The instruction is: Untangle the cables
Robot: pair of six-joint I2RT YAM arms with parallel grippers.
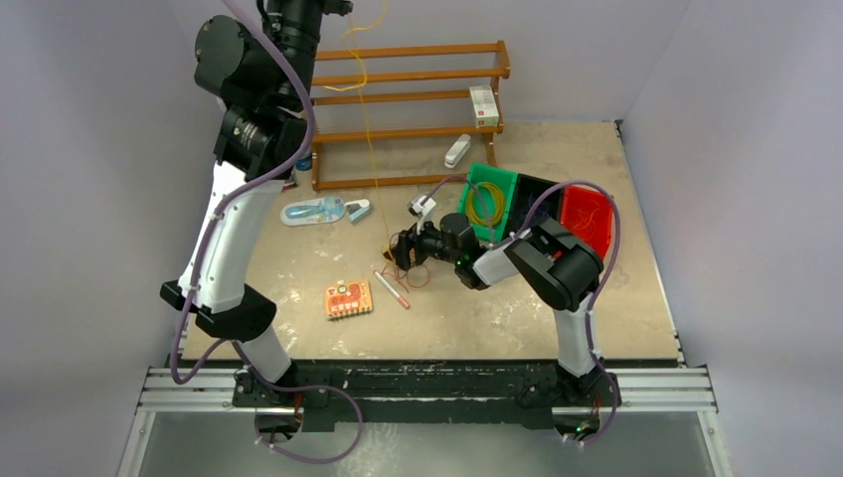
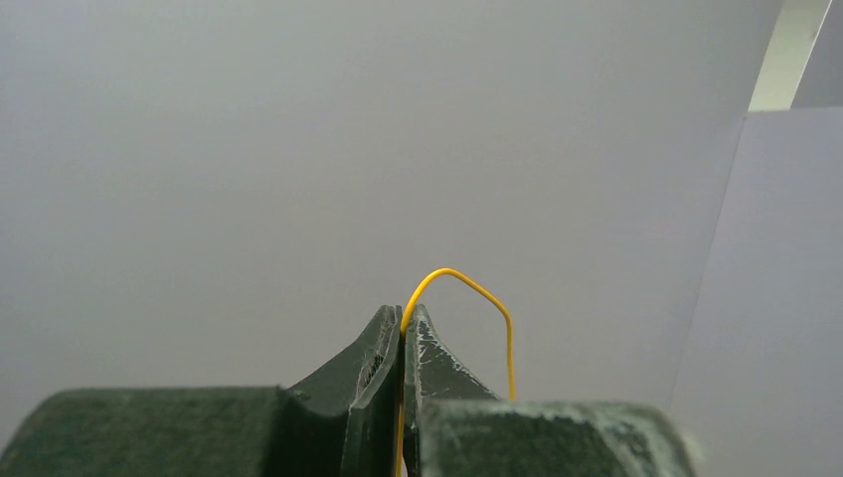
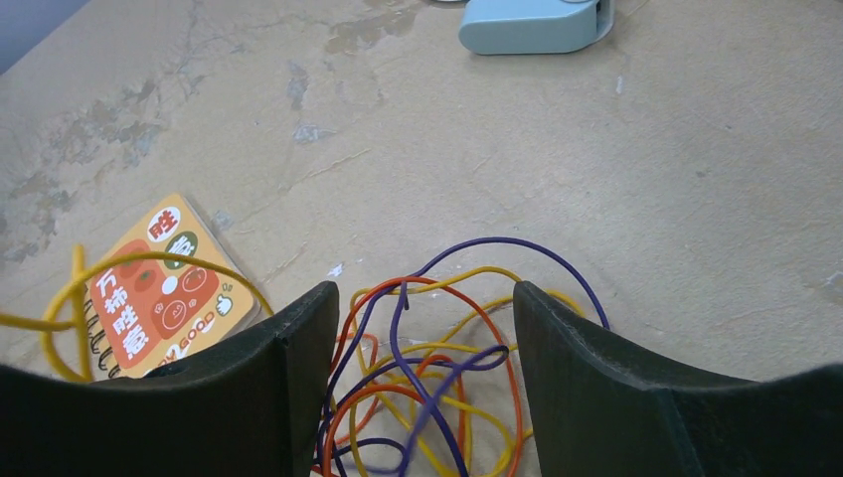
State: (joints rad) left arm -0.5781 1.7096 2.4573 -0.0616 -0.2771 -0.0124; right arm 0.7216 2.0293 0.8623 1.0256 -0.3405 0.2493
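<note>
The cables [image 3: 427, 397] are a loose tangle of yellow, orange-red and dark blue-purple loops lying on the table, seen in the top view [image 1: 416, 273] under my right gripper. My right gripper [image 3: 422, 298] is open, with its fingers low on either side of the tangle and strands between them; in the top view it [image 1: 403, 260] sits at table centre. My left gripper [image 2: 403, 320] is shut on a yellow cable [image 2: 467, 285] and is raised high at the top edge [image 1: 336, 8]. The yellow strand [image 1: 373, 159] runs from it down to the tangle.
A wooden rack [image 1: 408, 99] stands at the back with a white box [image 1: 484, 104]. Green [image 1: 489, 204] and red [image 1: 587, 219] bins sit to the right; the green one holds a yellow coil. An orange notebook [image 1: 348, 298], a pen [image 1: 391, 286] and a blue item [image 1: 313, 211] lie nearby.
</note>
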